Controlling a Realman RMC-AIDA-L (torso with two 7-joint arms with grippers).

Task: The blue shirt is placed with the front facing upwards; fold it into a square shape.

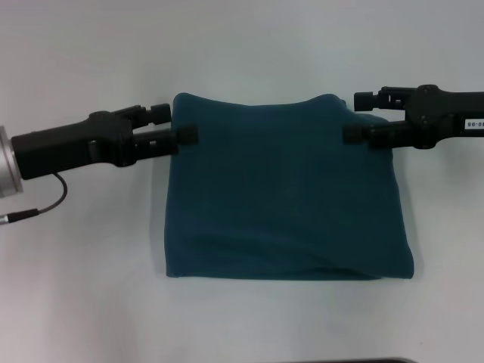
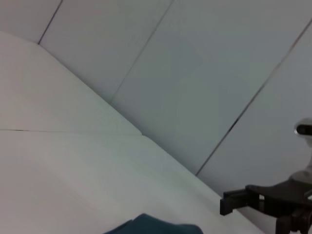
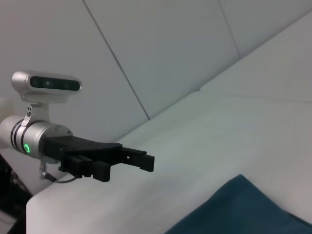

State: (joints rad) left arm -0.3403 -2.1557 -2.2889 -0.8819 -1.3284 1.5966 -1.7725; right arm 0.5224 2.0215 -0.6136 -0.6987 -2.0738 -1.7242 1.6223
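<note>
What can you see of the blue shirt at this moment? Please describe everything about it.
The blue shirt is a dark teal, soft-looking cloth, already folded into a rough square lying flat on the white table. No lettering, collar or sleeves show. Its near edge is a thick, rounded fold; the far edge sags slightly in the middle. The left gripper and right gripper are open at its two far corners; whether they touch the cloth is unclear.

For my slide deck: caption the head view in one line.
Blue shirt folded to a rough square on the white table, left tool and right tool open at its far corners.
</note>
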